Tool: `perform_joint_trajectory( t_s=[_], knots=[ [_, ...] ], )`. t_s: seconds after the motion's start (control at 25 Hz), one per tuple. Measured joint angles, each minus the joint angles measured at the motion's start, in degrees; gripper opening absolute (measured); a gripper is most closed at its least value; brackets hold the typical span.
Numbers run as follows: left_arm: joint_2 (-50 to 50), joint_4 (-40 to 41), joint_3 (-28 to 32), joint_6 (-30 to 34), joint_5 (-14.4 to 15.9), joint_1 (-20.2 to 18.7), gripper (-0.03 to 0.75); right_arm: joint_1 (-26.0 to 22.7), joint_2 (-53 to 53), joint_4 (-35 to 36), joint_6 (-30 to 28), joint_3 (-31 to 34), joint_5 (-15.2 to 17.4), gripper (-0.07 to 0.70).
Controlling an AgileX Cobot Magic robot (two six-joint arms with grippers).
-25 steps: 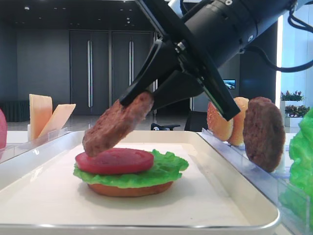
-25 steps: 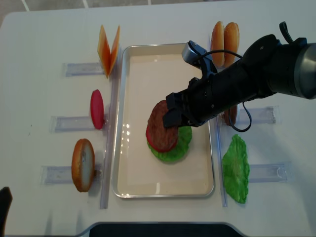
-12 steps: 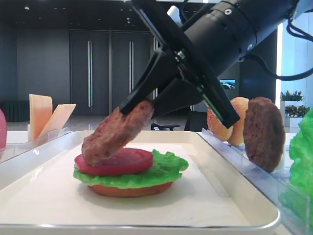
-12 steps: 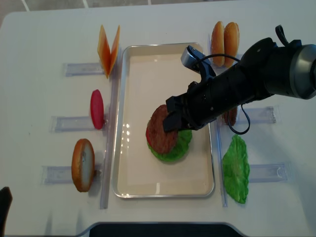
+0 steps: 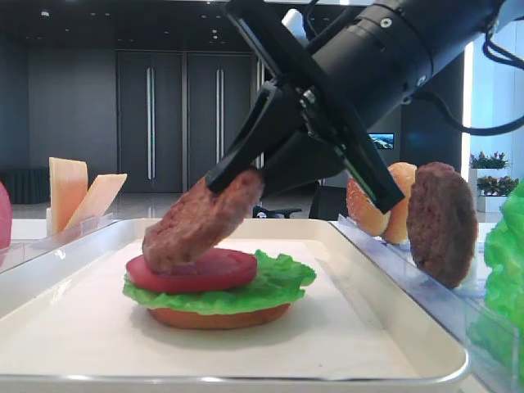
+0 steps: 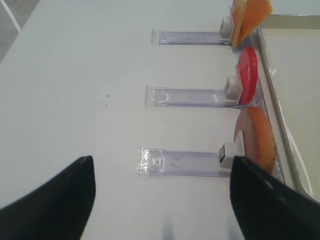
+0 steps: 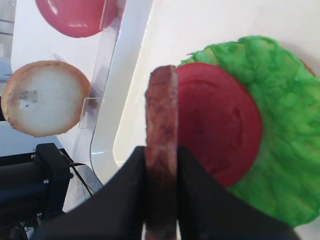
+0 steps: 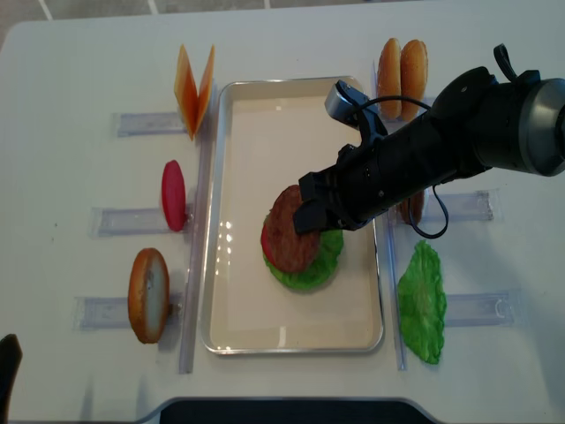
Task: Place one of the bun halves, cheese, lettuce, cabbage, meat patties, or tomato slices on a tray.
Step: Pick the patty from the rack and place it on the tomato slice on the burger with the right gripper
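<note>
A tilted dark brown meat patty (image 5: 201,221) is pinched edge-on in my right gripper (image 5: 233,168), which is shut on it. Its lower edge meets the tomato slice (image 5: 209,272). That slice lies on lettuce (image 5: 278,282) over a flat bun base (image 5: 217,318) in the cream tray (image 5: 82,327). From above, the patty (image 8: 287,228) covers most of the stack inside the tray (image 8: 265,124), with the right gripper (image 8: 309,212) at its right edge. In the right wrist view both fingers squeeze the patty (image 7: 161,115). My left gripper (image 6: 160,200) hangs open over bare table, holding nothing.
Clear racks flank the tray. On the left stand cheese slices (image 8: 194,84), a tomato slice (image 8: 173,194) and a bun half (image 8: 148,294). On the right are two bun halves (image 8: 402,66), a second patty (image 5: 442,221) and a lettuce leaf (image 8: 422,300).
The right gripper has carried the patty a little further over the tomato slice and laid it slightly flatter. The left gripper has not moved.
</note>
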Motion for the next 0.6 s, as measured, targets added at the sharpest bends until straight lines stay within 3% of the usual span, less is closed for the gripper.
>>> perform_joint_trajectory(
  t_s=[0.12,0.4,0.6],
  knots=[
    [0.0,0.0,0.0,0.0,0.0,0.0,0.643,0.0,0.0,-0.5,-0.4,0.0,-0.2,0.202],
    [0.0,0.0,0.0,0.0,0.0,0.0,0.643,0.0,-1.7,-4.3,-1.4,0.0,-1.2,0.489],
    [0.0,0.0,0.0,0.0,0.0,0.0,0.643,0.0,-7.1,-10.5,-1.5,0.0,-4.7,0.529]
  ],
)
